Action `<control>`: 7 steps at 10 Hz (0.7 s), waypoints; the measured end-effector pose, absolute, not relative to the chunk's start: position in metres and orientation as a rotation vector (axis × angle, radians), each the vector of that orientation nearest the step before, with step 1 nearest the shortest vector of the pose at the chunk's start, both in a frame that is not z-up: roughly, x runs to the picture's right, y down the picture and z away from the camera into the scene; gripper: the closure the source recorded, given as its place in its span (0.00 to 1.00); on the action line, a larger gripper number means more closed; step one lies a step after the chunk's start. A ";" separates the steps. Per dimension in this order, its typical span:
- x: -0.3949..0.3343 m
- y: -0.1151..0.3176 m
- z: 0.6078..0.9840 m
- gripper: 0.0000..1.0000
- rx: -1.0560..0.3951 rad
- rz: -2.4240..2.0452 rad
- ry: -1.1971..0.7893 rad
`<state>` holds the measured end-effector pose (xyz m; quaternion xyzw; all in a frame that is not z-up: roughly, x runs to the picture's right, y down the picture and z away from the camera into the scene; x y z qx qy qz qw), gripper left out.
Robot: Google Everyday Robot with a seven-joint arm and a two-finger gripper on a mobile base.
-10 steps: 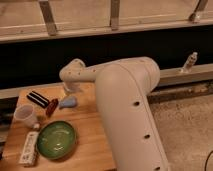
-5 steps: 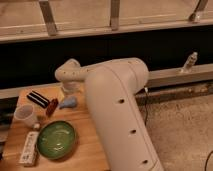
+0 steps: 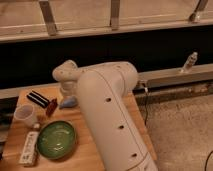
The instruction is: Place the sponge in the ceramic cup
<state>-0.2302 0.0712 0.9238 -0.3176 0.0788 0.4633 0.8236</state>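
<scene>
Since the earlier frame the arm [image 3: 110, 110] has swung leftward and its wrist has dipped a little lower, so its white bulk now covers more of the worktop [image 3: 85, 151]; the sponge [image 3: 68, 103] lies where it lay.

The sponge rests flat on the worktop near the back edge. Its long axis runs roughly left to right, with the right end pointing slightly further back and slipping out of sight under the arm. The tool [image 3: 68, 95] hangs directly above it, spread wide and holding nothing; whether it touches the sponge is not clear.

Just left of the sponge lies a dark red oblong thing [image 3: 51, 107], angled, and beyond that a black-and-white striped bar [image 3: 37, 98]. The cup [image 3: 25, 115] stands upright near the left edge, well apart from the sponge. In front of both sits a green bowl [image 3: 56, 140], with a white oblong box [image 3: 29, 149] just beside its left rim.
</scene>
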 end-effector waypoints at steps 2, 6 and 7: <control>-0.233 0.077 0.932 0.20 -0.713 1.003 0.145; -0.247 0.087 0.938 0.23 -0.764 1.008 0.097; -0.249 0.089 0.938 0.32 -0.771 1.008 0.083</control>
